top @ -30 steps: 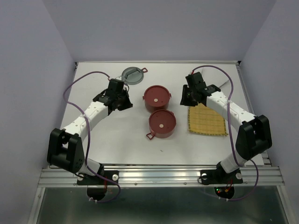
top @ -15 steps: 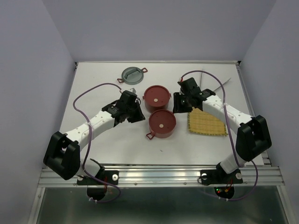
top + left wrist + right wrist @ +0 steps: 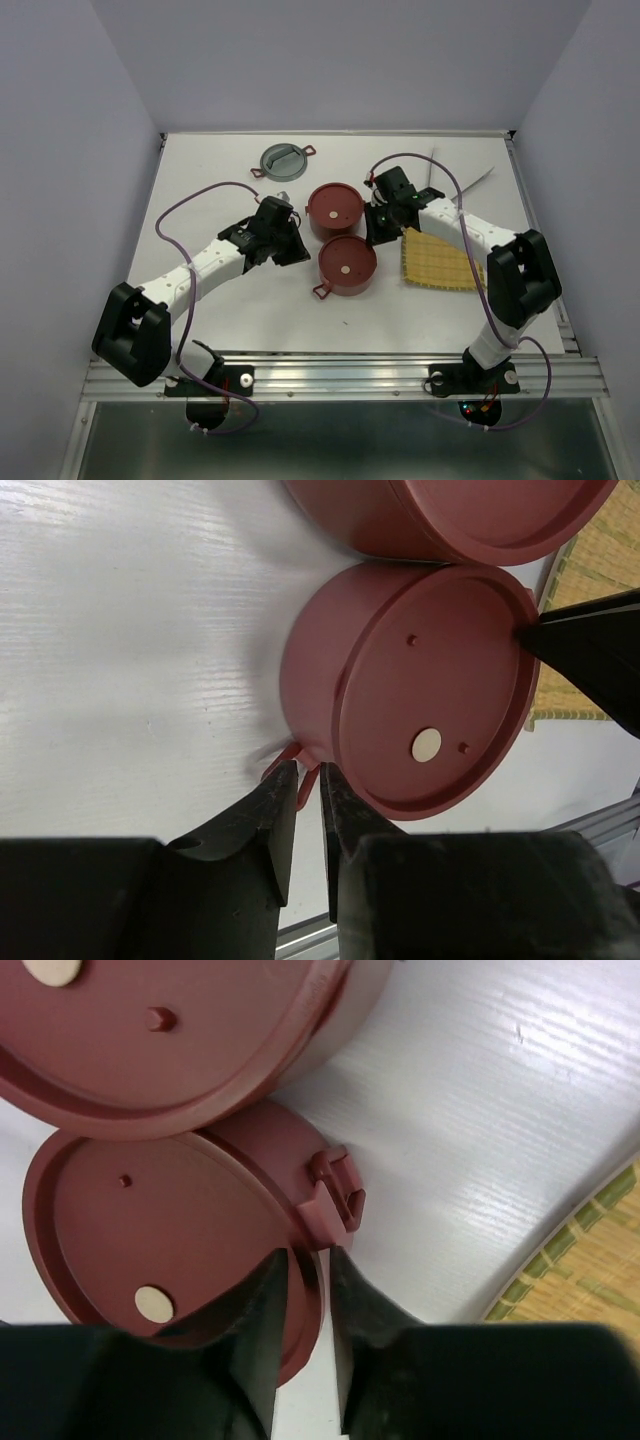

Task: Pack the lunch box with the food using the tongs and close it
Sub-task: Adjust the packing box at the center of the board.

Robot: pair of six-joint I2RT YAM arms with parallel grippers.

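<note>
Dark-red tiffin bowls: two, both lidded, standing mid-table between the arms. The far bowl [image 3: 336, 207] and the near bowl [image 3: 347, 265] sit just beside each other; whether they touch cannot be confirmed. Each flat lid carries one pale centre dot.

Other items, one of each: a grey lid [image 3: 282, 158] with a small red tab at the back left of the table [image 3: 250, 300]; a yellow woven mat [image 3: 445, 262] right of the bowls; thin silver tongs [image 3: 478, 178] lying beyond the mat at the back right, seen only faintly.

Grippers: two, one on each side of the near bowl.

Left gripper [image 3: 307, 770]: jaws parted by a narrow slit, with bare table showing through it and nothing lodged between. The fingertips line up with the near bowl's loop handle [image 3: 280, 762] on its left-front side. Contact with that handle cannot be determined.

Right gripper [image 3: 308, 1253]: jaws likewise a narrow slit apart, set at the near bowl's opposite edge, right beside its clasp handle [image 3: 335, 1192]. The lid's rim shows in the upper part of the slit and white table in the lower part. Whether the fingers pinch the rim or merely hover over it cannot be told.
</note>
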